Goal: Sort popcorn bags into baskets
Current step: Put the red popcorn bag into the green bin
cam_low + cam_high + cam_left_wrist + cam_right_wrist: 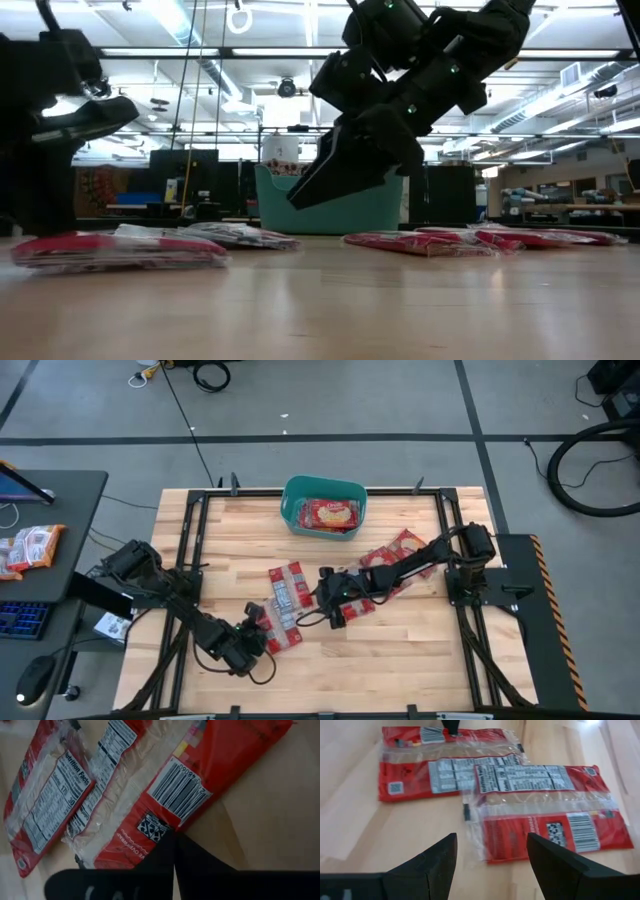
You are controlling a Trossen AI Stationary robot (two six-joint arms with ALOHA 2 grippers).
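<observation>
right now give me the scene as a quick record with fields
left hand: shut, tips at the edge of a red popcorn bag near the table's front
right hand: open, empty, above the bags mid-table
basket: teal, at the table's back edge, with at least one bag inside
loose bags: one cluster mid-table, another by the right arm

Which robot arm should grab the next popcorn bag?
Probably the left. The right's open pincer hovers just before a popcorn bag. The left pincer, fingers together, sits at another bag's edge.
</observation>
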